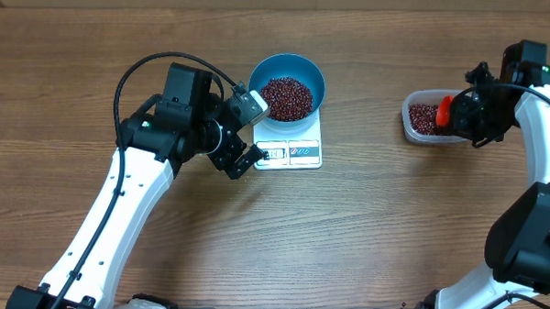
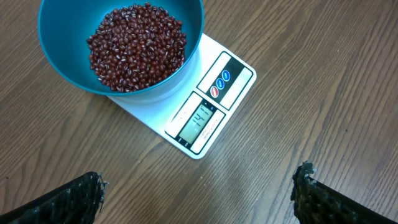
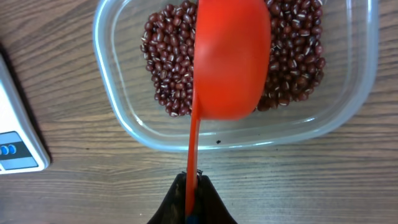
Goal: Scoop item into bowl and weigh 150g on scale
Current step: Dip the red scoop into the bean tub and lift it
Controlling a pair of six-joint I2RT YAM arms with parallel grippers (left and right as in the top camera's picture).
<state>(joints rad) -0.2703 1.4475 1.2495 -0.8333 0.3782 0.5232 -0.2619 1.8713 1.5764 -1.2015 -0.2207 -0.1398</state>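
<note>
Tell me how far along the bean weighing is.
Done: beans heaped in the blue bowl on the scale. In hand: right gripper grips the red scoop over the clear tub; left gripper hangs open, empty. Left: the display is unreadable here, so more scoops may be needed.

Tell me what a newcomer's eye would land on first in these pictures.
The bright blue bowl holding dark red beans sits on the white scale near the table's middle. At the right, an orange-red scoop, pinched at its handle by the right fingers, hangs over a clear tub of more beans.
</note>
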